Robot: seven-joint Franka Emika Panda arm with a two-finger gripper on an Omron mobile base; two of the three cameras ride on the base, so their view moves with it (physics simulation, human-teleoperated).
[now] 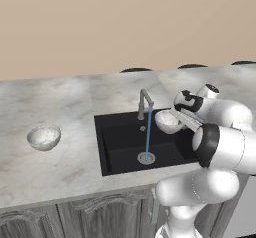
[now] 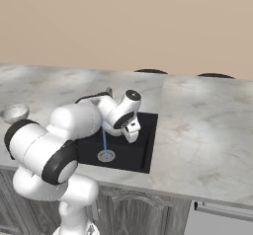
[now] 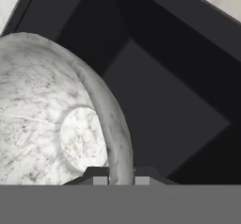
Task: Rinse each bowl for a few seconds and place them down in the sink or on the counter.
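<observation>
Tool [image 3: 121,180] pinches rim of bowl [image 1: 167,121], held over sink [image 1: 120,147] just right of water stream [image 1: 148,134]; second bowl [image 1: 44,137] sits on bench [image 1: 60,107] well left. Risks: thin rim grip may slip and drop bowl; bowl may miss stream or knock faucet [image 1: 144,102]

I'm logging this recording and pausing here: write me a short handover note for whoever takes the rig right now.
Pincer: shut on the rim of one bowl, held over the sink just right of the faucet.
Water: running, a blue stream falling from the faucet to the drain. The held bowl sits beside the stream, not visibly under it.
Other bowl: upright on the counter, left of the sink.
Done: first bowl picked up, tap on.
Left: rinse this bowl, set it down, then likely fetch, rinse and set down the other bowl.
</observation>
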